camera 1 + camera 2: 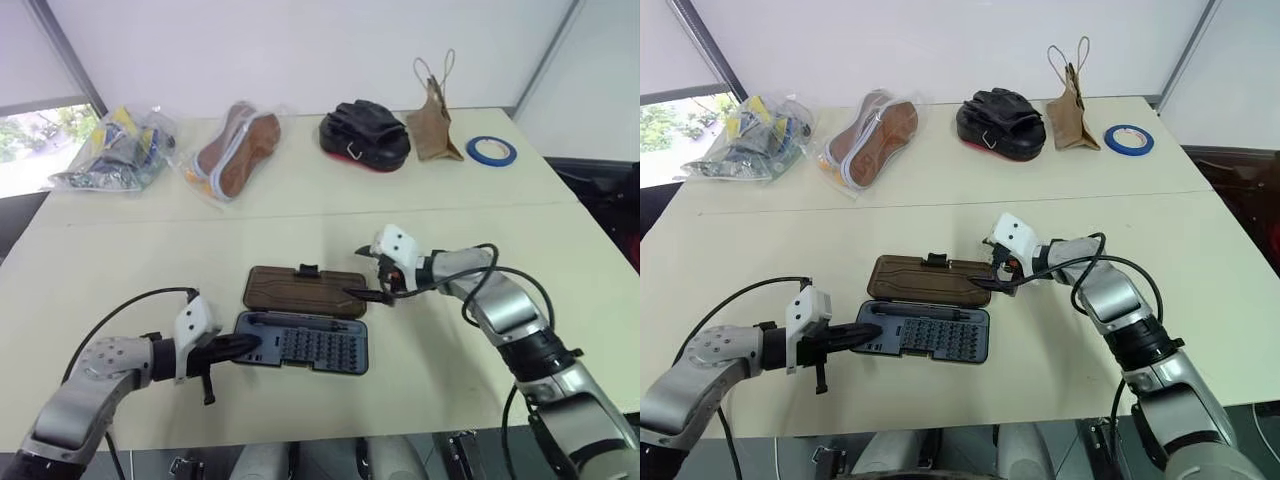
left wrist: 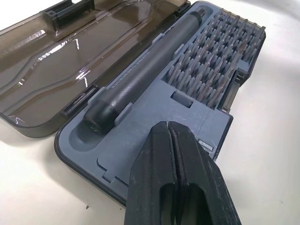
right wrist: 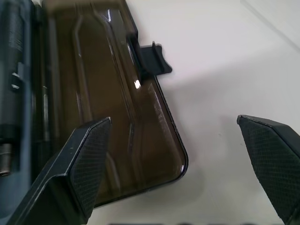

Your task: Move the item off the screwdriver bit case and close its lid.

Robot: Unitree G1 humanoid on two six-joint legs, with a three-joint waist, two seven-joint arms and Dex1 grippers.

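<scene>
Now | left fingers [image 2: 202, 187] together at case [image 2: 154, 140]; right fingers [image 3: 79, 168] apart at lid [image 3: 117, 93]; print illegible

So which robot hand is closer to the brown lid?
Right. The right hand is open around the lid at its right corner. The left hand is shut over the left end of the tray, short of the lid.
</scene>
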